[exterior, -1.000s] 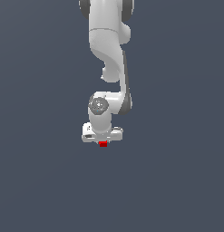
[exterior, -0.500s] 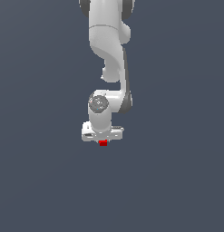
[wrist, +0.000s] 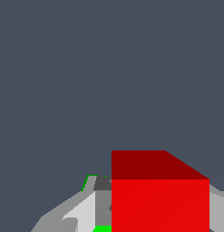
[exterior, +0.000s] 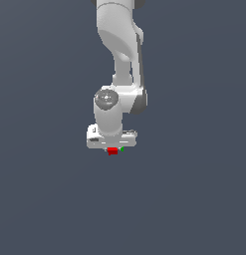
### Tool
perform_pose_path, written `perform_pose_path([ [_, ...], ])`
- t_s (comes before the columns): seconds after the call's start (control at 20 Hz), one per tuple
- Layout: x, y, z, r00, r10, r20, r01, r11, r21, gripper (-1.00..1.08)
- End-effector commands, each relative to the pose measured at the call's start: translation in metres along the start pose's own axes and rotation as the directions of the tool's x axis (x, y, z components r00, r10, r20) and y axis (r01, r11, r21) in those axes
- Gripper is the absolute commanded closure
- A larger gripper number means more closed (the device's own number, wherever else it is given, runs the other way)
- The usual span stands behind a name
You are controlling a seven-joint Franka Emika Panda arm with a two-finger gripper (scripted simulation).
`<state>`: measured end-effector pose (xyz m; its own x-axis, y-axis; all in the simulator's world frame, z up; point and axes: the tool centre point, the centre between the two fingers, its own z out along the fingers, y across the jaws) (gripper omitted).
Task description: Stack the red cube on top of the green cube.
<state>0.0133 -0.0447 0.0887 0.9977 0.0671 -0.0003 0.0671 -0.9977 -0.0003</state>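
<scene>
In the exterior view my white gripper (exterior: 112, 148) points down, and the tiny red cube (exterior: 112, 151) sits between its fingertips. A speck of the green cube (exterior: 121, 148) shows just to the exterior view's right of the red cube, mostly hidden by the hand. In the wrist view the red cube (wrist: 158, 195) fills the space between the grey fingers (wrist: 84, 213), held in the shut gripper (wrist: 149, 215). Thin slivers of the green cube (wrist: 102, 229) show past the finger. I cannot tell whether the two cubes touch.
The arm's white links (exterior: 119, 55) rise above the hand. A plain dark grey floor (exterior: 194, 189) lies all around.
The gripper with the red cube has shifted slightly upward in the exterior view. A green speck now shows beside the red cube.
</scene>
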Motion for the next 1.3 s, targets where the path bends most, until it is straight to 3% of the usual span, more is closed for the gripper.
perform_pose_path([
  [0.0, 0.000, 0.000, -0.015, 1.000, 0.000, 0.000, 0.000, 1.000, 0.000, 1.08],
  [0.65, -0.003, -0.002, -0.026, 1.000, 0.000, -0.001, 0.000, 1.000, 0.000, 1.08],
  [1.25, -0.041, -0.025, 0.011, 1.000, 0.000, -0.001, 0.000, 1.000, 0.000, 1.08],
])
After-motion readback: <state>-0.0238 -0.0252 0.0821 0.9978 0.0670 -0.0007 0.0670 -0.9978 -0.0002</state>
